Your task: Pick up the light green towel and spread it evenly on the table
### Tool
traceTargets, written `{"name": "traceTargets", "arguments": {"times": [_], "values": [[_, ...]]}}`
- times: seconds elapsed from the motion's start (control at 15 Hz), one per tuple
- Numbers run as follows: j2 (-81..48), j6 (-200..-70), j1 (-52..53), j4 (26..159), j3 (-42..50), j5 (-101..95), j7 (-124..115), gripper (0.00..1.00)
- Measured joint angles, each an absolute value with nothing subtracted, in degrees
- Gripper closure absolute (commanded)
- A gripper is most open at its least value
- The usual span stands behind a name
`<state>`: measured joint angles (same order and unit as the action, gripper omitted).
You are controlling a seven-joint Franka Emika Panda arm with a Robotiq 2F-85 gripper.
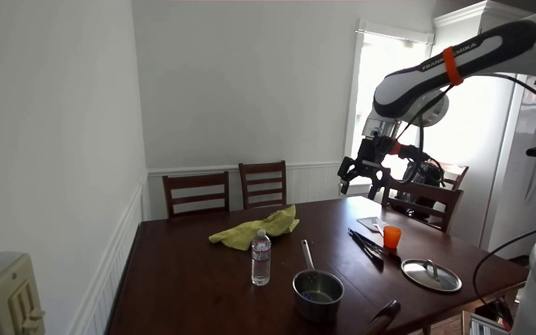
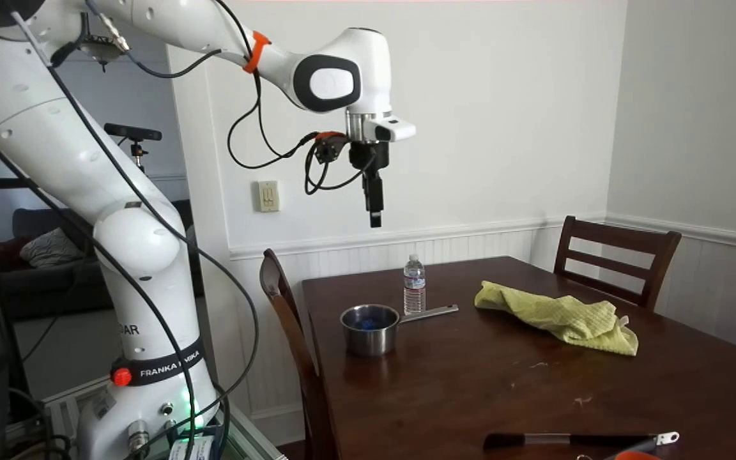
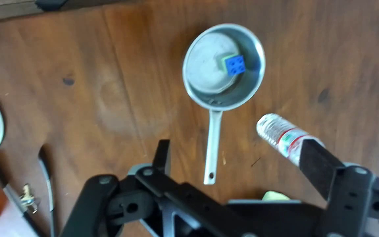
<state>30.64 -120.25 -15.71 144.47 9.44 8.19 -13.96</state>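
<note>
The light green towel lies crumpled in a long heap on the dark wooden table [image 1: 189, 284], and the towel shows in both exterior views [image 1: 272, 226] [image 2: 559, 314]. In the wrist view only a small edge of the towel [image 3: 275, 196] shows; the gripper body hides the rest. My gripper [image 1: 359, 190] is open and empty, pointing down, high above the table and well apart from the towel. In an exterior view the gripper [image 2: 375, 220] is seen edge-on. In the wrist view its two fingers [image 3: 237, 144] stand wide apart with nothing between them.
A saucepan [image 3: 213, 98] with a blue block [image 3: 235, 65] inside and an upright water bottle [image 1: 261, 263] stand near the towel. A pot lid [image 1: 431, 275], black utensils [image 1: 365, 246] and an orange cup [image 1: 391, 237] lie further along. Chairs [image 2: 620, 255] surround the table.
</note>
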Motion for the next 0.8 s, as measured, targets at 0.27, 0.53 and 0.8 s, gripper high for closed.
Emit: {"name": "traceTargets", "arguments": {"times": [0.27,0.53,0.8], "values": [[20.59,-127.77,-19.58,136.91,9.43,-1.87,-15.33,0.0],[10.06,-133.34,-19.84,128.32,8.96,-8.35,-20.15,0.0],[5.56,-133.34,-19.83,124.31,9.01,-8.36,-20.89,0.0]]}}
